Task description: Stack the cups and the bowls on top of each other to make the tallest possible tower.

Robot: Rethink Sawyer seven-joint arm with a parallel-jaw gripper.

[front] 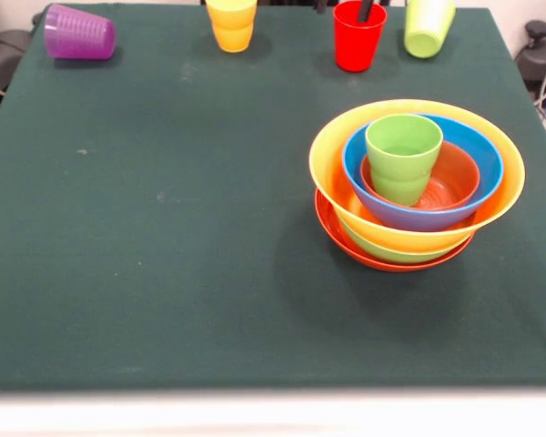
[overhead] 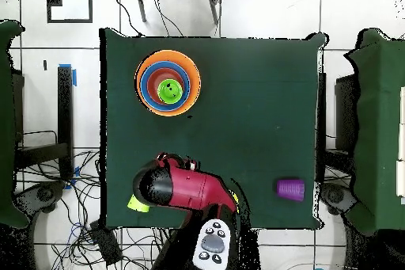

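A pile of glossy plastic bowls sits toward the right edge of the dark green cloth-covered table (front: pixel 164 273) in the front view, well in from the near edge. At the bottom is a wide red-orange bowl (front: pixel 382 258), then a green bowl (front: pixel 387 252) with only a sliver of rim visible, then a large orange-yellow bowl (front: pixel 417 173), a blue bowl (front: pixel 422 217) and a small orange bowl (front: pixel 450 177) nested inside one another. A light green plastic tumbler (front: pixel 403 157) stands upright in the small orange bowl.

Along the far edge, a purple ridged tumbler (front: pixel 79 33) lies on its side at the far left corner. A yellow tumbler (front: pixel 231 24) stands near the middle of that edge. A red tumbler (front: pixel 358 35) stands further right, with a dark gripper (front: pixel 368 9) tip in front of it at the top of the picture; how far its fingers are spread cannot be told. Just right of it a second light green tumbler (front: pixel 428 25) rests tilted.

In the overhead view the red and black arm (overhead: pixel 186 188) covers the table's base-side edge.
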